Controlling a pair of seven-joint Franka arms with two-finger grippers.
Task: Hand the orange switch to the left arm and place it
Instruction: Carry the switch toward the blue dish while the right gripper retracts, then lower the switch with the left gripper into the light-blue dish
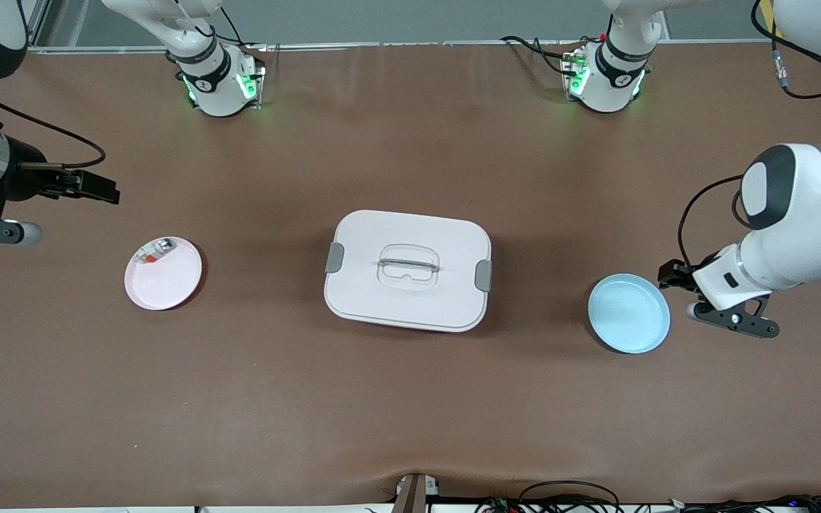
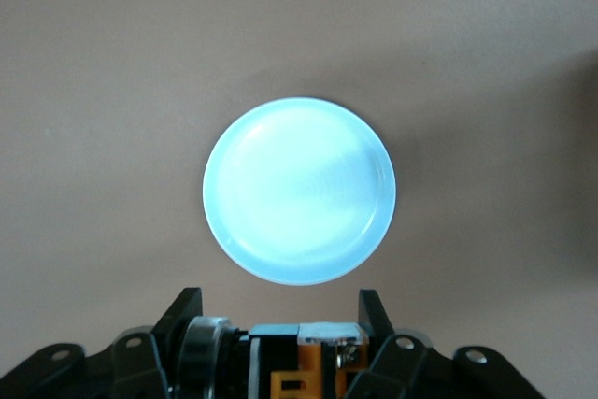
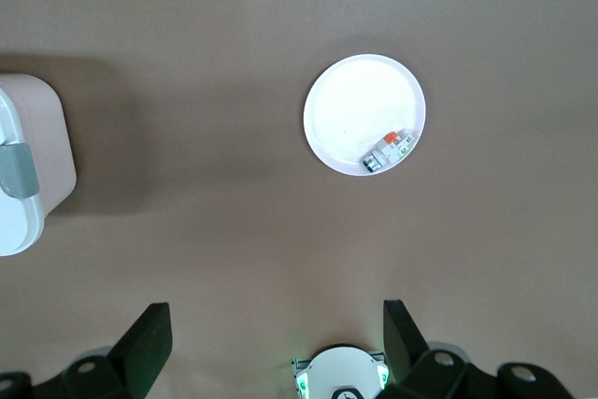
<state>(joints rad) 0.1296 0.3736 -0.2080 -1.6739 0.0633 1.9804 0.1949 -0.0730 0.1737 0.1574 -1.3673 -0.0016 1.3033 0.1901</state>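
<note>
Orange switch point(image 3: 388, 150) in left gripper

High front camera faces robot bases, looks down on whole table point(image 1: 410, 399). Left wrist camera looks straight down on blue plate point(image 2: 299, 190), fairly close. Right wrist camera, higher, looks down on pink plate point(image 3: 364, 114) and corner of white box point(image 3: 28, 165). Front view shares both plates and box.
</note>
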